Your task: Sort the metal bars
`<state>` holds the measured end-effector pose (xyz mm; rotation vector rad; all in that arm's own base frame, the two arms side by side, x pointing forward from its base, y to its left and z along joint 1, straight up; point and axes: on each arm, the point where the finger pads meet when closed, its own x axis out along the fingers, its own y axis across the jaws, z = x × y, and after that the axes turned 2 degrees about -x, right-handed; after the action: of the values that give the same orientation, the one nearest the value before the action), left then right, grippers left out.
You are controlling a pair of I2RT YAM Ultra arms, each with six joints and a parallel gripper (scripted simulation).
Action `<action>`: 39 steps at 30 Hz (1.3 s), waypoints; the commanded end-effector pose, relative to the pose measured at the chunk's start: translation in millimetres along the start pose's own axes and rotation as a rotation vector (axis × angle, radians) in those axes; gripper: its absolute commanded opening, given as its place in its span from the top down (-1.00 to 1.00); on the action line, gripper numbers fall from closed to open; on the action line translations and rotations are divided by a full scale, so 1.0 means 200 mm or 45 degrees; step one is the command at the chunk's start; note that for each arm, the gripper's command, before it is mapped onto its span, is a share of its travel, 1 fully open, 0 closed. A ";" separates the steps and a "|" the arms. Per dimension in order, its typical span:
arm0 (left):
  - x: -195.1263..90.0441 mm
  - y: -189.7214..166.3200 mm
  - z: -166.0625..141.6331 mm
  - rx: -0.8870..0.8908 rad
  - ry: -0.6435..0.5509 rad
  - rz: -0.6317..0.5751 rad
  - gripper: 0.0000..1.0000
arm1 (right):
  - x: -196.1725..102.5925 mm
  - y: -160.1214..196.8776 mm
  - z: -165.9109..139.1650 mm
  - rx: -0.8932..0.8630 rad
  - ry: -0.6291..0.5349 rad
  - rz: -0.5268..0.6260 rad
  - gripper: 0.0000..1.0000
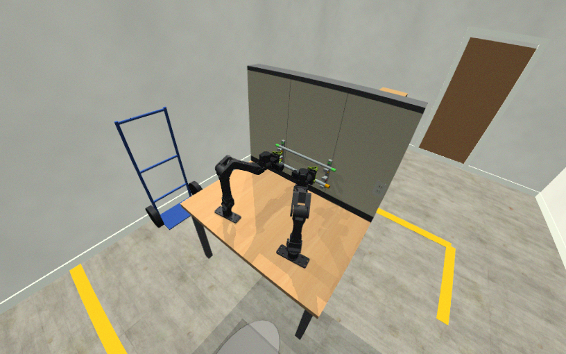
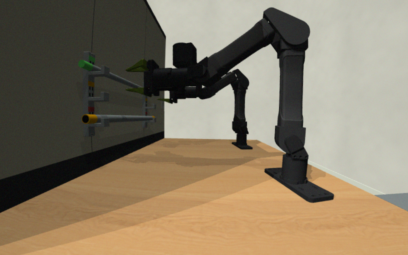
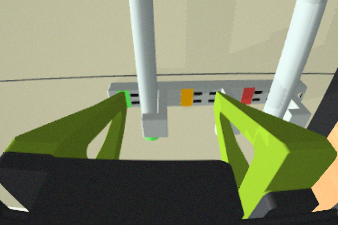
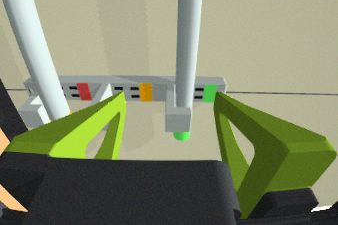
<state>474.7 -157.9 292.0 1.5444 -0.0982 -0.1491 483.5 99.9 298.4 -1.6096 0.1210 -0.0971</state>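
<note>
Lowering looks next, since the orange-ended bar [image 1: 322, 182] [image 2: 123, 118] [image 3: 295, 46] [image 4: 37, 46] runs lengthwise along the wall below left gripper [image 1: 277, 153] [image 2: 126, 79] [image 3: 170, 99] and right gripper [image 1: 313, 169] [image 2: 161, 99] [image 4: 169, 99], both spread and empty.
</note>
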 end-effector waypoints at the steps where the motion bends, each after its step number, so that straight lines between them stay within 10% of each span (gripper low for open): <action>1: -0.01 0.00 0.01 -0.013 -0.003 0.039 -0.29 | -0.02 0.03 0.01 0.010 -0.003 -0.016 -0.31; 39: -0.01 -0.43 -0.01 -0.013 -0.003 0.039 -0.35 | -0.02 0.46 0.04 0.010 -0.003 -0.016 -0.37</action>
<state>472.3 -156.9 206.7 1.5444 -0.0982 -0.1491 480.6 102.0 219.3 -1.6035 0.1114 -0.1074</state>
